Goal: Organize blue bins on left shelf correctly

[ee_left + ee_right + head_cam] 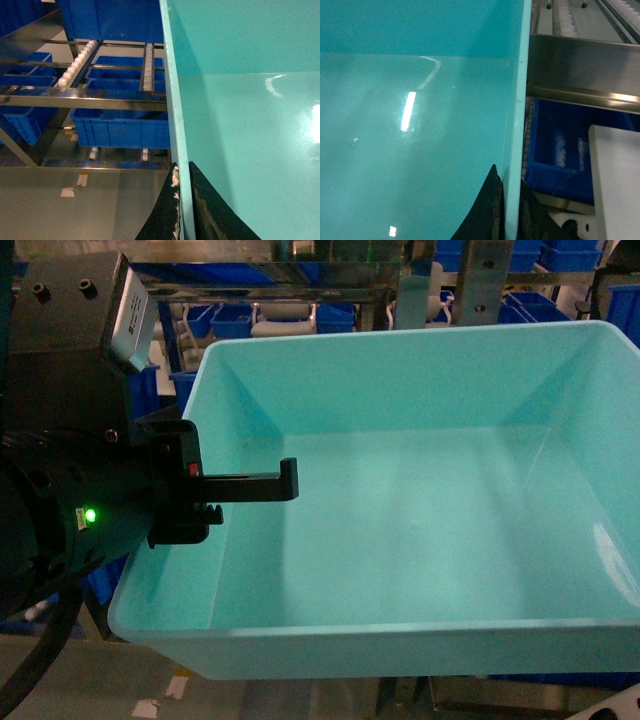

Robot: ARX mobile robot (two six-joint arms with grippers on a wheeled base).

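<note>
While the turquoise bin [420,490] is held up in front of the head camera, its left wall is pinched by the left gripper [182,200] and its right wall by the right gripper [507,210]. In the left wrist view the rim is seen running down between two black fingers [210,210], one inside the bin and one outside, both closed against the wall. The same is shown in the right wrist view, where the rim is clamped between dark fingers [482,215] on either side. In the head view only the left gripper's black body and one finger reaching over the rim into the bin can be made out; the right gripper is not seen there. The bin is tilted so that its open top faces the head camera, and nothing is seen inside it except light reflections.

Beyond the bin the steel shelf [85,97] is seen, with rails of white rollers [75,62] sloping across its level. Darker blue crates [122,130] are stored on the shelf levels, above and below the rails. More blue crates are visible past the bin's far rim in the head view. A grey floor with pale tape marks [67,191] is seen below the shelf. A white panel [615,185] is seen at the lower right of the right wrist view.
</note>
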